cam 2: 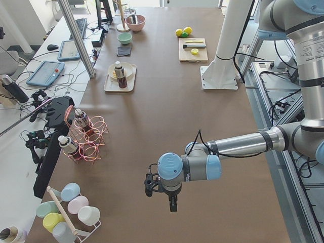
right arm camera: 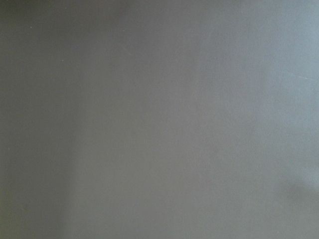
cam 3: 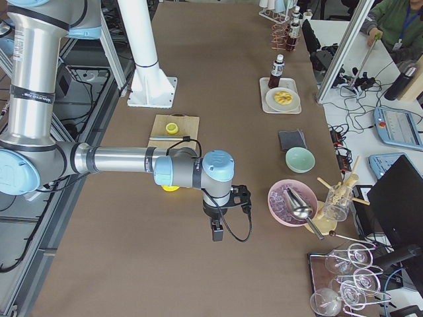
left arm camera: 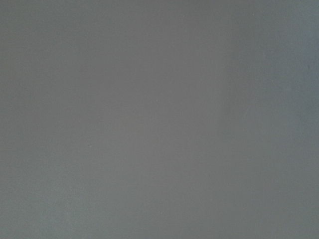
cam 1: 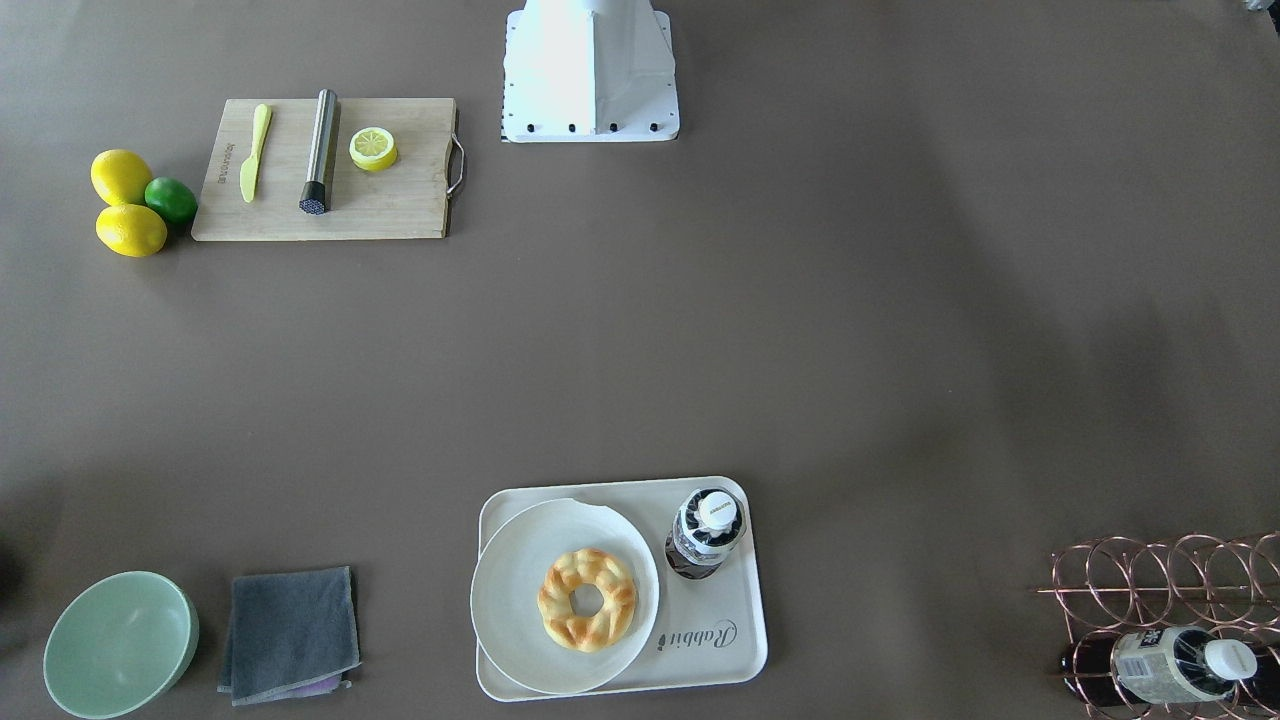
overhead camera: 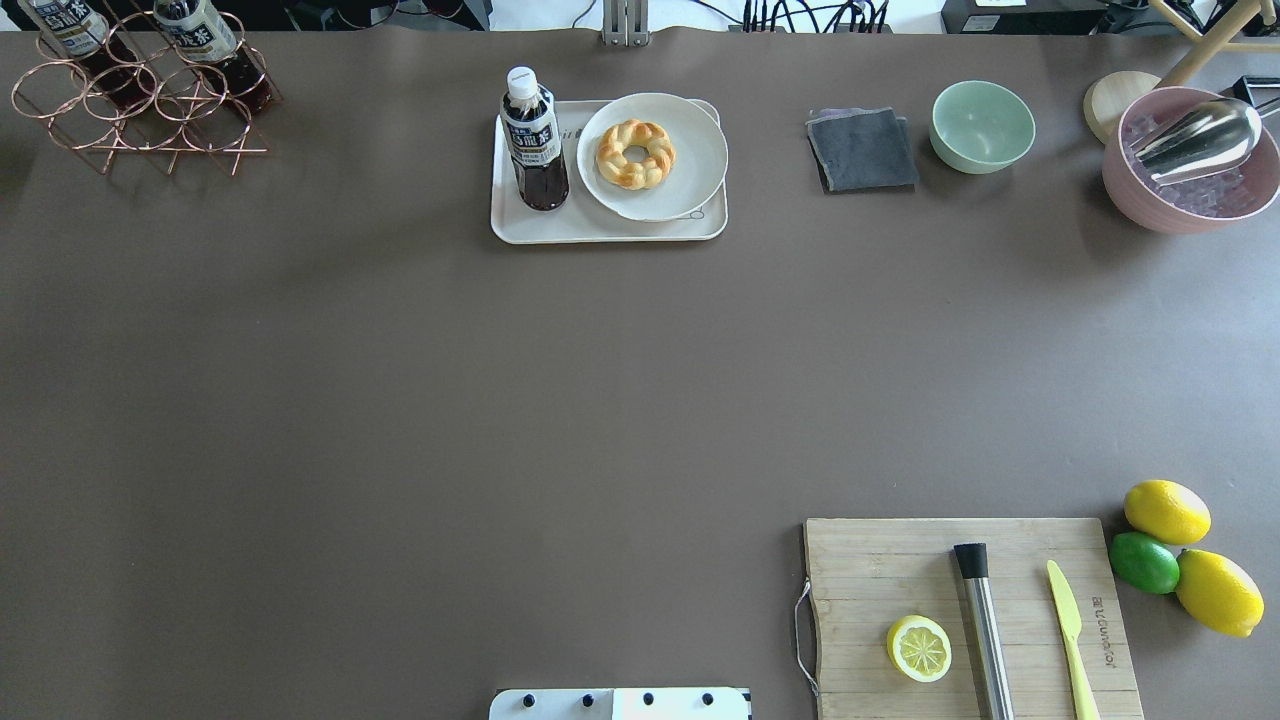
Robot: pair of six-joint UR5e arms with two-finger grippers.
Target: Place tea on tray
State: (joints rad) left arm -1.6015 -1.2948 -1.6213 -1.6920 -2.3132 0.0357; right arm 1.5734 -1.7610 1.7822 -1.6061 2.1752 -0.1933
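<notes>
The tea [overhead camera: 535, 140], a clear bottle of dark liquid with a white cap, stands upright on the cream tray [overhead camera: 600, 229] at its left end; it also shows in the front view [cam 1: 706, 530] on the tray [cam 1: 722, 640]. My left gripper [cam 2: 172, 204] hangs over bare table far from the tray, seen only in the exterior left view. My right gripper [cam 3: 216, 234] hangs over bare table near the pink bowl, seen only in the exterior right view. I cannot tell whether either is open or shut. Both wrist views show only brown table.
A white plate [overhead camera: 690, 160] with a braided bread ring [overhead camera: 635, 153] shares the tray. A copper wire rack [overhead camera: 140, 105] holds two like bottles. A grey cloth [overhead camera: 862, 150], green bowl [overhead camera: 982, 127], pink ice bowl [overhead camera: 1190, 170], cutting board [overhead camera: 870, 570], lemons and lime [overhead camera: 1135, 558].
</notes>
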